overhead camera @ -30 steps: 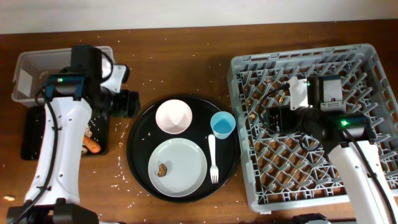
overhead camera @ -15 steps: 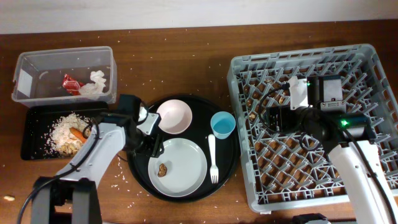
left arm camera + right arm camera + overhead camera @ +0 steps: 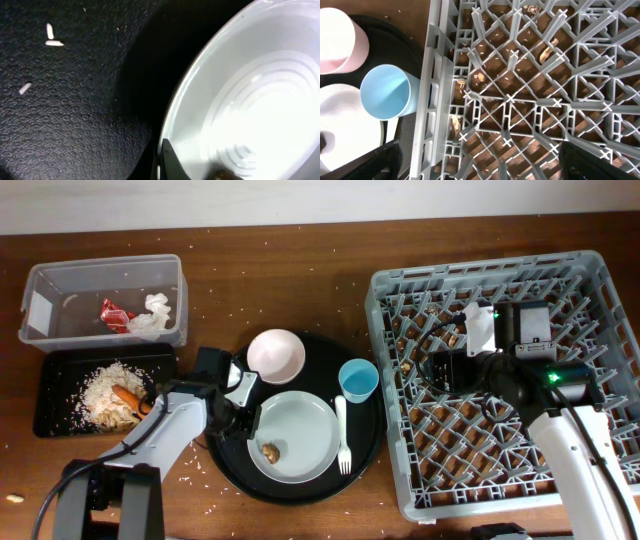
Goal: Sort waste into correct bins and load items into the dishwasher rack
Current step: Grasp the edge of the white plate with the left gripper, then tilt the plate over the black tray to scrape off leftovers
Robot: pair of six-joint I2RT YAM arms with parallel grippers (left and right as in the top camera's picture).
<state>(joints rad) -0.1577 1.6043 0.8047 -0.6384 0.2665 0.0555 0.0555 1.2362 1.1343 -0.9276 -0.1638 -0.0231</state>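
Observation:
The round grey plate [image 3: 300, 435] lies on the round black tray [image 3: 225, 395] with a small brown bit [image 3: 268, 450] on it. My left gripper [image 3: 246, 420] is shut on the plate's left rim; in the left wrist view one dark finger [image 3: 168, 161] lies on top of the plate's rim [image 3: 190, 95]. The pink bowl [image 3: 277, 352], blue cup [image 3: 358, 380] and white fork [image 3: 341, 435] are on the same tray. My right gripper [image 3: 432, 368] hangs open over the grey dishwasher rack [image 3: 590, 310], its fingers [image 3: 365, 160] wide apart and holding nothing.
The clear tub [image 3: 60, 280] at the back left holds a red wrapper [image 3: 115, 312] and a white tissue [image 3: 150, 315]. In front of it the shallow black tray [image 3: 55, 405] holds rice and an orange carrot [image 3: 126, 394]. Rice grains are scattered over the wooden table.
My left arm moved down to the plate and its jaws closed on the rim. The plate shifted slightly right. The right arm has not moved.

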